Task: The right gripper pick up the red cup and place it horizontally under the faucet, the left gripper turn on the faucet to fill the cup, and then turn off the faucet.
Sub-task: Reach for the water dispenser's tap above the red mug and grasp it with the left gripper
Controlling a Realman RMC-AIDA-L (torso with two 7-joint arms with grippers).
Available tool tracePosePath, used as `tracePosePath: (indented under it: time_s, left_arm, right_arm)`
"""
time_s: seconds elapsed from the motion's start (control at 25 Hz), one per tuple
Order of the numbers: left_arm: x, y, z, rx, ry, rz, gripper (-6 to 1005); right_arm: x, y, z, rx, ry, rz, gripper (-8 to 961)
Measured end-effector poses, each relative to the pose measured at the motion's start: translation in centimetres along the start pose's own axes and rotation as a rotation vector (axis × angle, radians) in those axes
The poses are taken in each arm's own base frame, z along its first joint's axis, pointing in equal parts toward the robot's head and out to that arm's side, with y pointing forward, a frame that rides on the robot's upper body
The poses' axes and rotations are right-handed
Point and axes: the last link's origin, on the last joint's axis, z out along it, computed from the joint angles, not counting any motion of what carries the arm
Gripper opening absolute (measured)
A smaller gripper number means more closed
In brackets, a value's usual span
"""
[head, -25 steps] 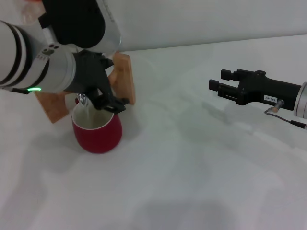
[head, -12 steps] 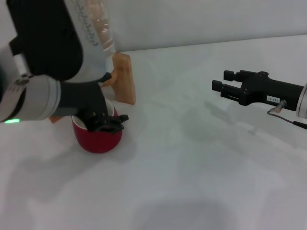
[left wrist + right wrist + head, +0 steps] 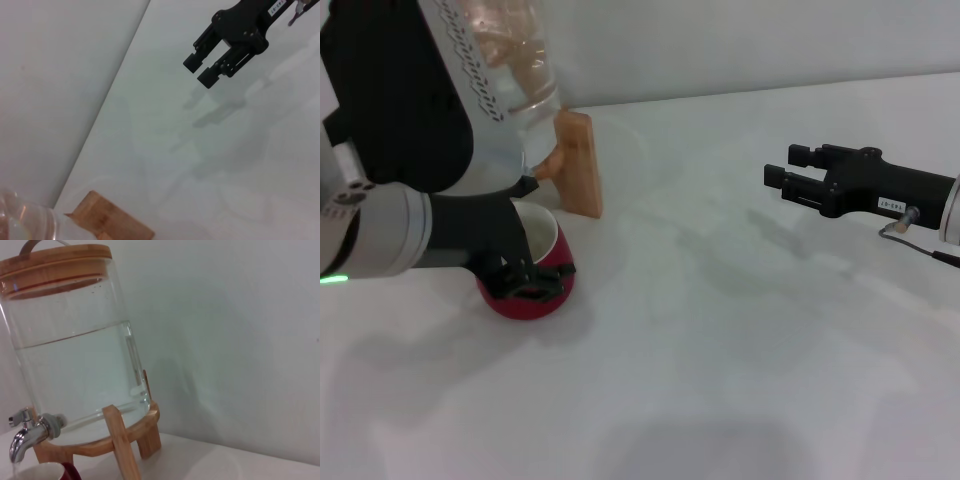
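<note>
The red cup (image 3: 532,262) is sitting upright on the desk (image 3: 720,350) at the left, directly below the faucet (image 3: 26,434), so water can drop into it; the right wrist view shows the spout just above its rim. The left tool (image 3: 525,278) is hanging low over the cup's near side, its fingers spread wide. The right tool (image 3: 783,180) is hovering well apart at the right, fingers spread and holding nothing, likely keeping clear.

The red cup (image 3: 532,270) stands on the table (image 3: 720,350) under the faucet (image 3: 22,432), before the wooden stand (image 3: 575,165).
</note>
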Motion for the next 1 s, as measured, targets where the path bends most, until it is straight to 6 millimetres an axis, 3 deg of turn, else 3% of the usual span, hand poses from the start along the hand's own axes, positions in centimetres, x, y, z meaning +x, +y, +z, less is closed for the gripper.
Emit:
tracePosePath:
  time_s: [0.52,1.0]
  left_arm:
    - [-2.1,0.1,0.5,-0.006,-0.072,-0.059,876]
    - [-2.4,-0.4,0.6,0.030,-0.087,-0.066,876]
  right_arm:
    - [0.2,-0.2,-0.2,0.007,0.006,0.015,533]
    - [0.3,-0.2,-0.2,0.008,0.006,0.016,531]
